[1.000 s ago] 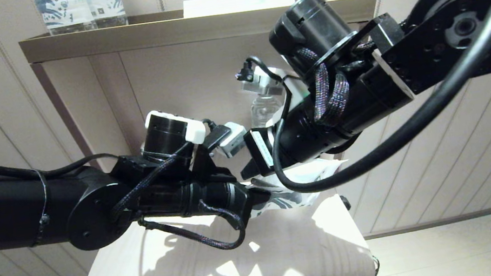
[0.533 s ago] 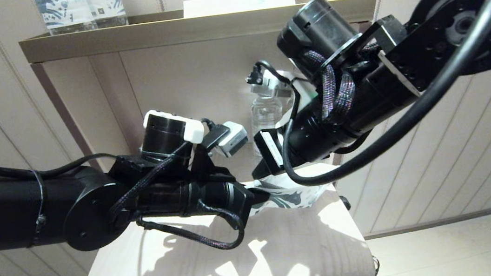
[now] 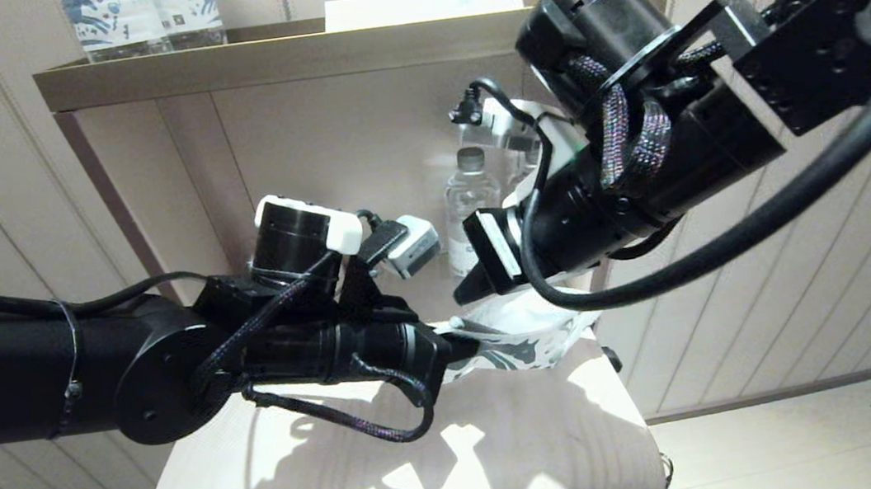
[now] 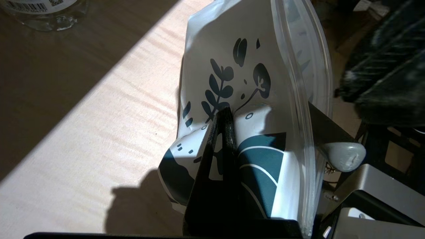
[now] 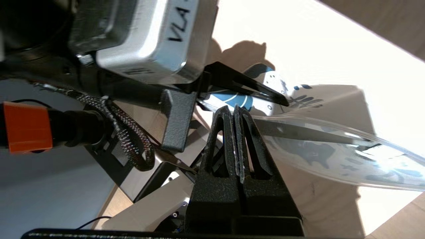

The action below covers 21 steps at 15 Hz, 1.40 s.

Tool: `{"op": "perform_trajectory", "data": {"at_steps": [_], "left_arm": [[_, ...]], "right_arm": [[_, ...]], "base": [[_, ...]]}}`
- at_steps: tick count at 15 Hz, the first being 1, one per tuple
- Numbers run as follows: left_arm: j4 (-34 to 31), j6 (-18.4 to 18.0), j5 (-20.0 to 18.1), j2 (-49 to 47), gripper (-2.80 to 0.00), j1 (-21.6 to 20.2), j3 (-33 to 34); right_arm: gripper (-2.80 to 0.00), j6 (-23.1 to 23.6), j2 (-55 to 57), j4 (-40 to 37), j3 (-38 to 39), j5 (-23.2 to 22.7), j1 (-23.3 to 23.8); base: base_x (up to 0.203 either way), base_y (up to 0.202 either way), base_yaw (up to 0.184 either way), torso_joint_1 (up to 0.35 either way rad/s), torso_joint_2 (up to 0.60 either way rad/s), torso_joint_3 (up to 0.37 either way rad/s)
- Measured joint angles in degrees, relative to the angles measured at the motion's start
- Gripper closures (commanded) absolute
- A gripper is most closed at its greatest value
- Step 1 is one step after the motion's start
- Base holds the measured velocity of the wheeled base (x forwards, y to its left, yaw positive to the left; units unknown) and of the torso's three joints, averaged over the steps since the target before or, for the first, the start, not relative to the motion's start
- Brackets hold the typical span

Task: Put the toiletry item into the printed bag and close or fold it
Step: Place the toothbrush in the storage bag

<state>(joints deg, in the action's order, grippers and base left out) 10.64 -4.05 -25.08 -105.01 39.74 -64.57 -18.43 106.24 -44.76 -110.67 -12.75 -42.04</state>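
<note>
Two grippers meet over the stool seat's [image 3: 396, 465] far edge, near its middle. From the left, the left gripper [image 3: 466, 346] is clamped on the printed bag [image 3: 525, 333], holding it just above the seat's far edge. Beside it, the right gripper [image 3: 465, 292] hangs above the bag's clear zip strip [image 5: 318, 127], fingers [image 5: 244, 146] pressed together, holding nothing. A water bottle [image 3: 469, 207] stands behind.

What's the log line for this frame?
left end effector: shut on printed bag | right end effector: shut, at bag's rim | table
</note>
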Motion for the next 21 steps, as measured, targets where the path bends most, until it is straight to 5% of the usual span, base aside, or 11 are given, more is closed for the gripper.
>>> {"op": "perform_trajectory", "data": {"at_steps": [21], "left_arm": [[0.0,-0.1,0.0,-0.2,0.0,0.0,0.0]], "right_arm": [[0.0,0.0,0.2,-0.6,1.7,0.1,-3.5]], "base": [[0.0,0.0,0.0,0.0,0.0,0.0]]}}
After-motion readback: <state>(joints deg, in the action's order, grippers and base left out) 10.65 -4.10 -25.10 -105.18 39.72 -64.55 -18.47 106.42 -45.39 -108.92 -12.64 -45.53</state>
